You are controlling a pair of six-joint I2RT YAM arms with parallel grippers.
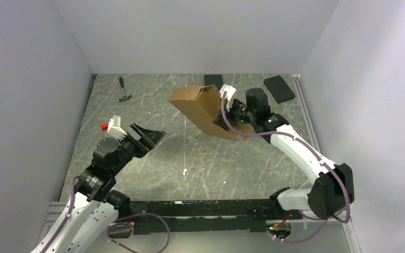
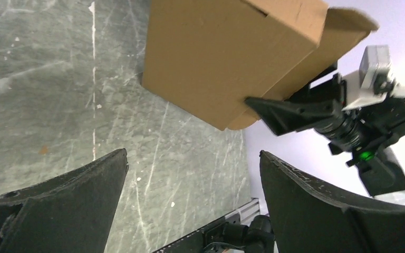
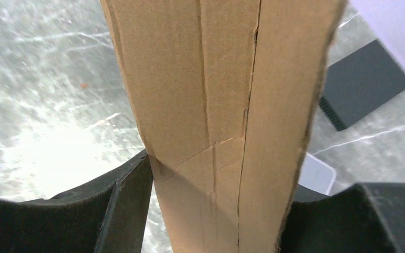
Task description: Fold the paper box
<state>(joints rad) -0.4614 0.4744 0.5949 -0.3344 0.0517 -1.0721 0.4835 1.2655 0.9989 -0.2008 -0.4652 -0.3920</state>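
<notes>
You look to be mid-fold. Your right gripper (image 1: 225, 121) is clamped across a doubled cardboard edge of the paper box (image 1: 198, 105) and holds it tilted in the air above the table (image 1: 190, 163), toward 1 o'clock from the table's middle. Your left gripper (image 1: 150, 136) is spread wide and holds nothing. It sits at 8 o'clock, aimed at the box. Next, I'd judge, lower the box to the table with the right and let go.
</notes>
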